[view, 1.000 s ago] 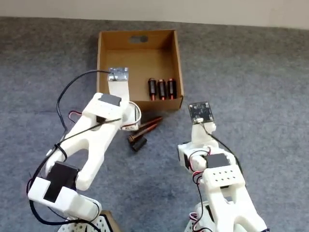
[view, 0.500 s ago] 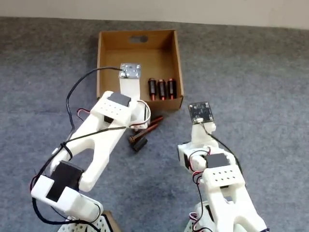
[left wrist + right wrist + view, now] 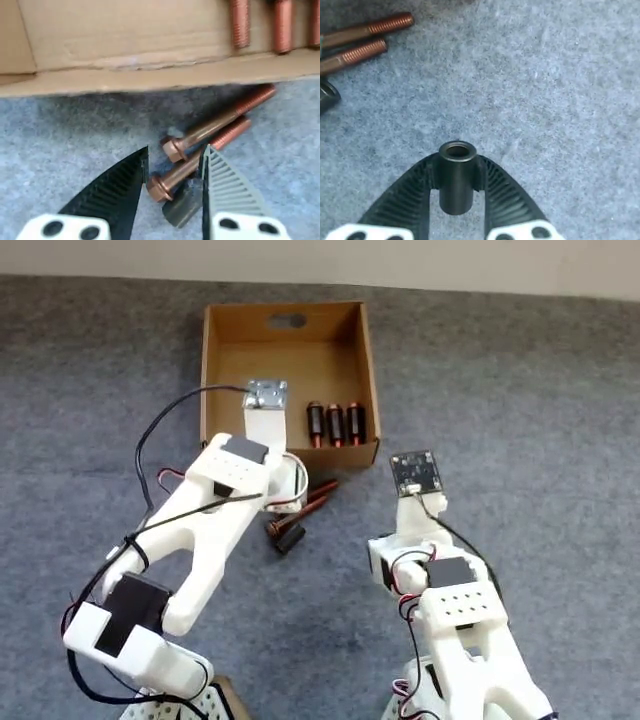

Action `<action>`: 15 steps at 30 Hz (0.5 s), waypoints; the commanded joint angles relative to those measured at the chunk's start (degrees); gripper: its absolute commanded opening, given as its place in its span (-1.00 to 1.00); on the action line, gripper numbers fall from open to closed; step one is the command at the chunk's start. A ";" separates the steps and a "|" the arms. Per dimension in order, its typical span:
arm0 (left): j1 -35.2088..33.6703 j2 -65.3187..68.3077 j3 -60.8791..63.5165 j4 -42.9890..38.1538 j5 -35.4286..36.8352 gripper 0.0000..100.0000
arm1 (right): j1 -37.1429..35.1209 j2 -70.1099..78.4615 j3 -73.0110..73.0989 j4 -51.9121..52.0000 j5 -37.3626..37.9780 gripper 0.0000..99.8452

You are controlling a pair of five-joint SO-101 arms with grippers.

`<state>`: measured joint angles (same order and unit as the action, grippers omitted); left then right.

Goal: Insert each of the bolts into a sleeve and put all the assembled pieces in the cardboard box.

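Left arm [image 3: 205,540]: white moulded shells with black servo blocks set in, left half of the high view.
Left cabling: a black cable [image 3: 150,435] loops at mid left, with thin red and white wires beside it.
Left wrist bracket [image 3: 266,395]: white plastic with a shiny camera board, upper centre.
Right arm [image 3: 465,640]: white shells, a hole-dotted plate, red and black wires, lower right.
Right camera board [image 3: 415,472]: small dark square, pale edge.
Left tool [image 3: 175,152]: one black ribbed finger, one pale.
Right tool [image 3: 456,165]: two black ribbed fingers, white bases.

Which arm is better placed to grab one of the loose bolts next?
Left. The left gripper, open, hangs over the loose bolts, with the nearer bolt lying between its fingertips. The right gripper is shut on a sleeve, farther from the bolts.
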<state>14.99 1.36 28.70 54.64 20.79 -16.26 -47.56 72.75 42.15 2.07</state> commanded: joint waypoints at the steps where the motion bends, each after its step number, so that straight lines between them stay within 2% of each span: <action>1: -0.57 -0.22 3.03 -5.10 0.35 -0.62 | 0.57 -1.19 -0.22 -1.01 -0.35 -0.99; 8: -0.75 -0.31 4.79 -6.95 0.35 -0.64 | 0.57 -1.01 -0.22 -1.01 -0.35 -0.99; 13: -0.84 -0.31 4.88 -6.95 0.35 -0.88 | 0.57 -0.92 -0.22 -1.01 -0.35 -0.99; 15: -1.63 -0.31 4.97 -6.95 0.35 -0.91 | 0.57 -0.92 -0.22 -1.01 -0.35 -0.99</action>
<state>15.25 1.27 33.45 48.04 21.05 -16.26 -47.56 72.75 42.15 2.07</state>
